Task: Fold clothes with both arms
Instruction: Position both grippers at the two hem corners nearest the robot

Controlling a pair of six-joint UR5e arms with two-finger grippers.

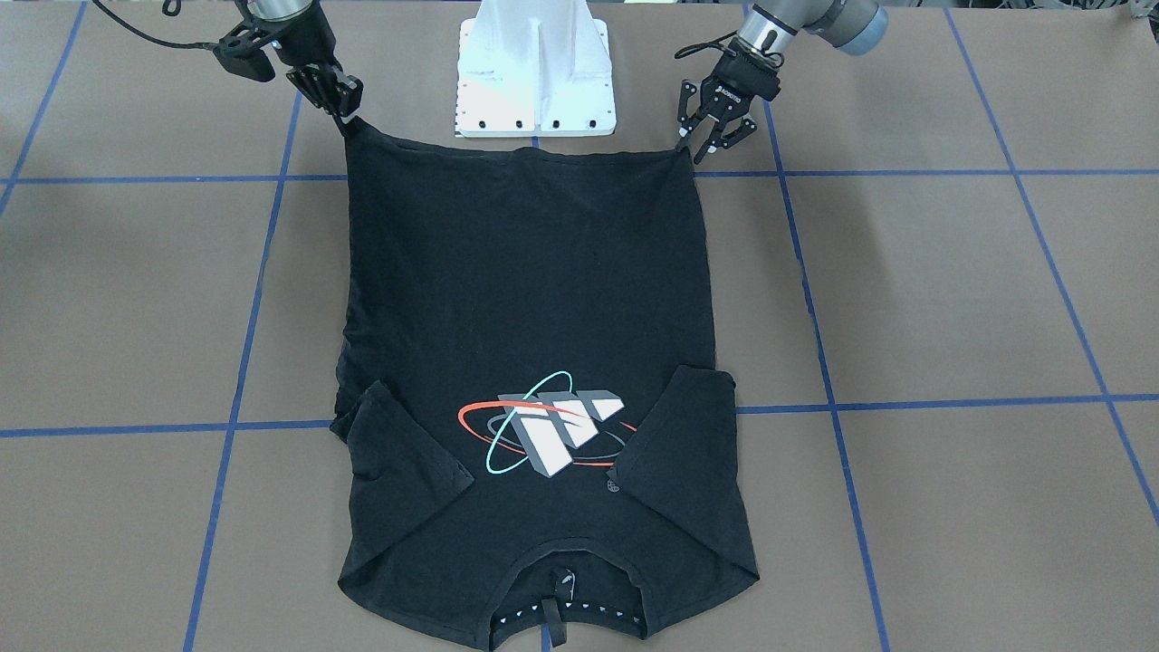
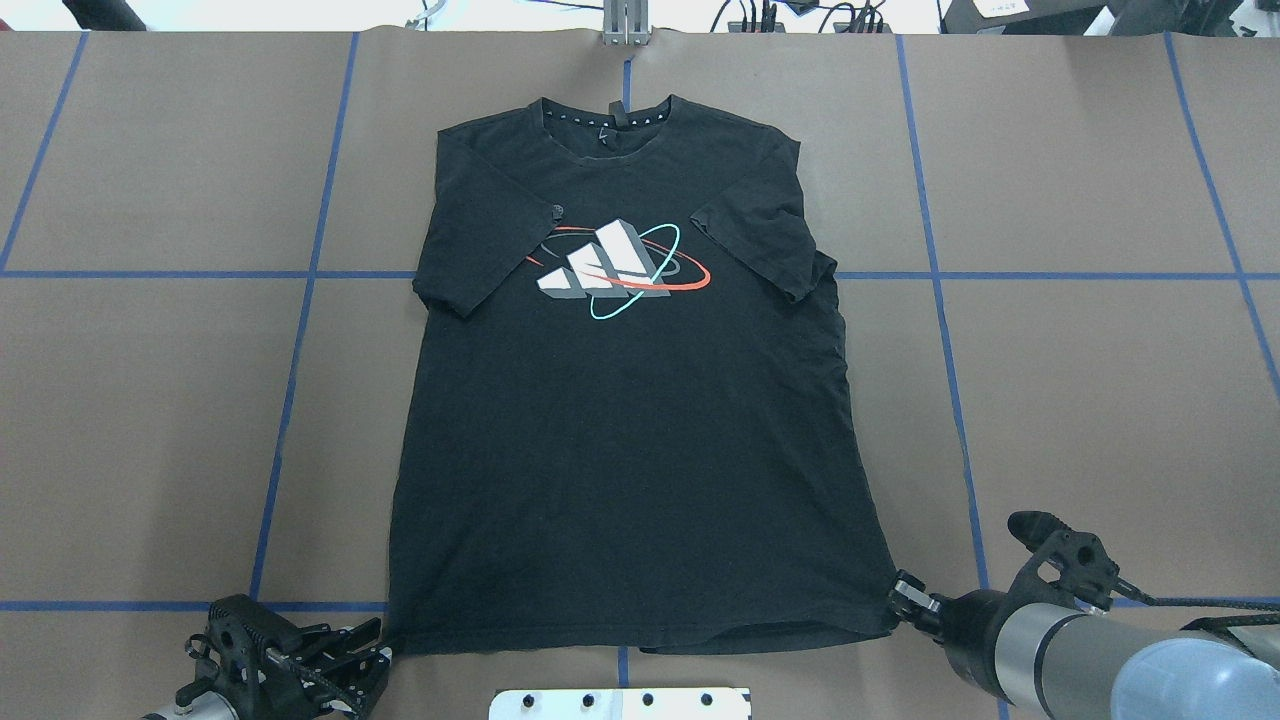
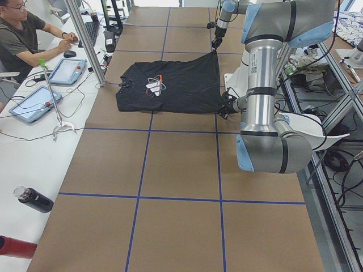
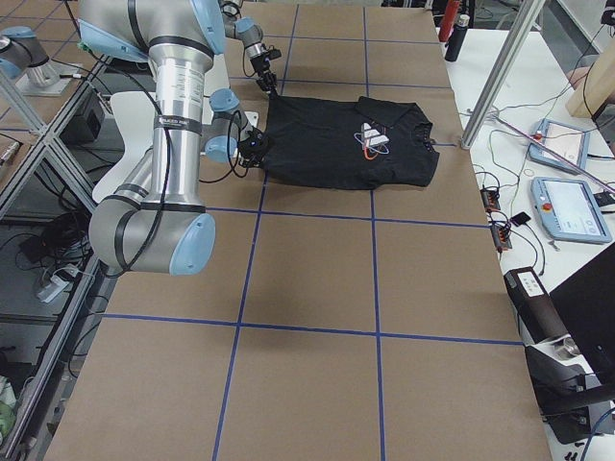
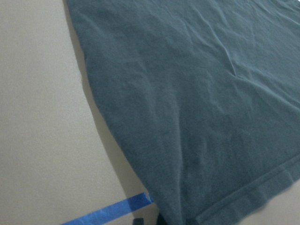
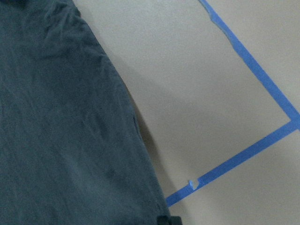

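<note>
In the front-facing view we count one black T-shirt (image 1: 525,272), two arms and two grippers. The shirt lies flat in the middle of the table (image 1: 951,290), collar at the bottom edge of the frame, hem at the top, and both short sleeves turned in over the chest beside the print. At upper left, the right gripper (image 1: 342,107) has its fingers pinched together on a hem corner, which is drawn up into a small peak. At upper right, the left gripper (image 1: 713,138) has its jaws partly open just beside the other hem corner and holds nothing. One white pedestal (image 1: 536,81) stands between them at the top.

In the overhead view the collar is at the top. The clamped corner is at lower right and the partly open fingers are at lower left.

The left side view adds one seated person (image 3: 20,39) at upper left and two tablets (image 3: 67,71).

The right side view shows the shirt far off, at upper centre.

In each wrist view we see only shirt fabric, brown table and blue tape (image 5: 112,211). Neither shows how the jaws stand.
</note>
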